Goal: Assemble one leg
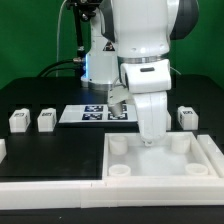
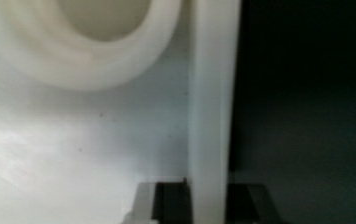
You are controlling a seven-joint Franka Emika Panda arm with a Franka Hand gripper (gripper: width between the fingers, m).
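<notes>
The large flat white panel (image 1: 160, 160) with round corner sockets lies at the front on the exterior view's right. My gripper (image 1: 150, 141) is down at the panel's far rim. In the wrist view its two dark fingers (image 2: 164, 203) stand on either side of the panel's thin raised rim (image 2: 209, 110) and press on it. One round socket (image 2: 86, 35) shows beside the rim. Three small white legs with tags lie on the black table: two on the exterior view's left (image 1: 18, 120) (image 1: 46, 120) and one on its right (image 1: 186, 117).
The marker board (image 1: 92, 113) lies behind the gripper, at the robot's base. A low white barrier (image 1: 50, 187) runs along the front, against the panel's side. A further white piece (image 1: 2, 149) shows cut off at the exterior view's left edge.
</notes>
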